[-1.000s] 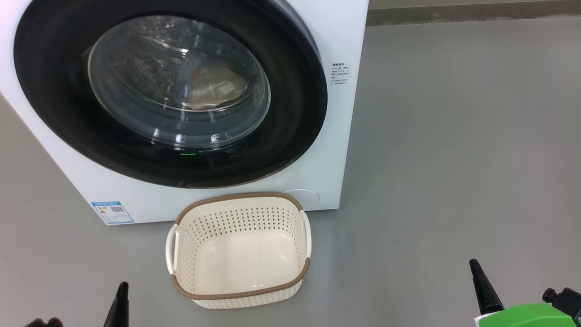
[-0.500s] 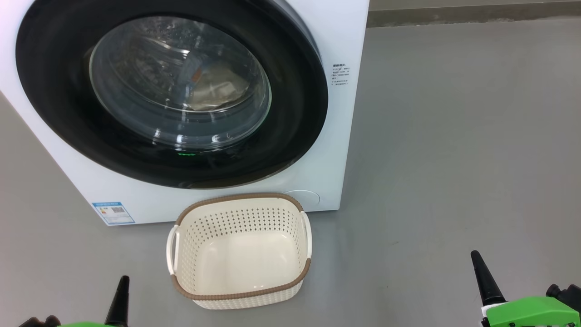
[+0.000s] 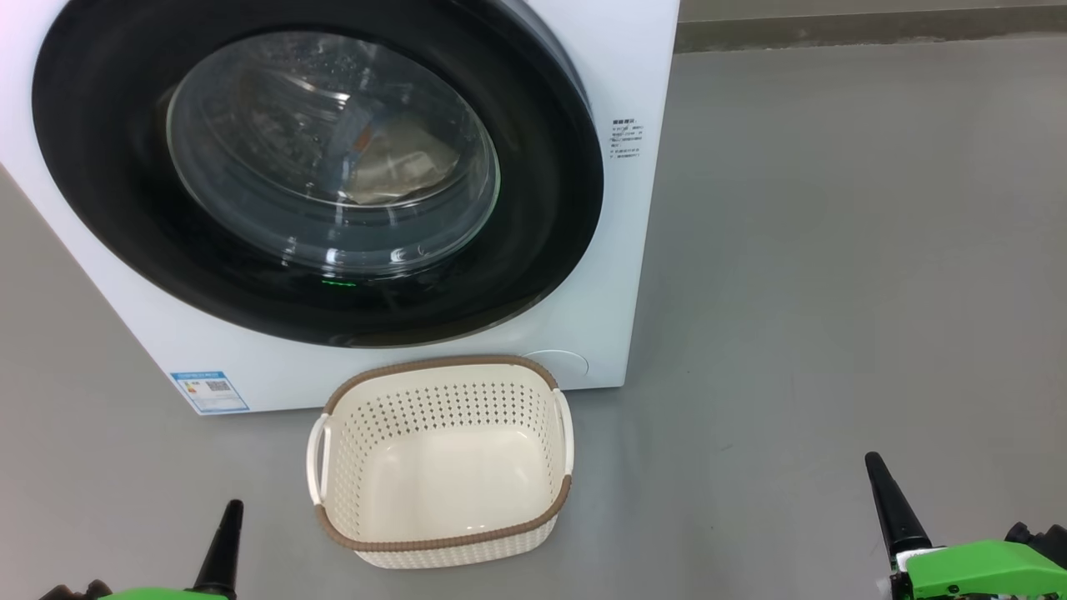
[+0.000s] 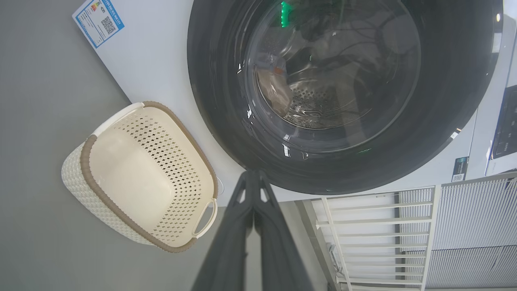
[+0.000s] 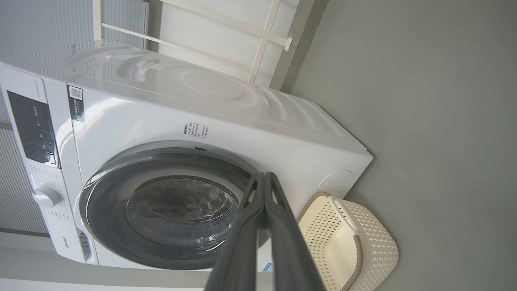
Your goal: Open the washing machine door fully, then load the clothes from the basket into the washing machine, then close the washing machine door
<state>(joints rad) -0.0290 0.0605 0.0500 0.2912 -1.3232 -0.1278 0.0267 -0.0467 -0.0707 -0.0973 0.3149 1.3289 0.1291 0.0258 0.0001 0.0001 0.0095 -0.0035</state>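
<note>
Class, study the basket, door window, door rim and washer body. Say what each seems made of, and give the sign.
Basket: probably moulded plastic, matte cream; punched holes, woven-look brown edge.
Door window: likely glass, clear and glossy; sharp reflections.
Door rim: glossy black, perhaps plastic.
Washer body: smooth white, maybe painted metal; soft sheen.

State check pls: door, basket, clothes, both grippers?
washing machine door: shut, flush against the washing machine front.
basket: empty, upright on the floor in front of the machine.
clothes: inside the drum, seen through the door glass.
left gripper: shut, holding nothing.
right gripper: shut, holding nothing.
</note>
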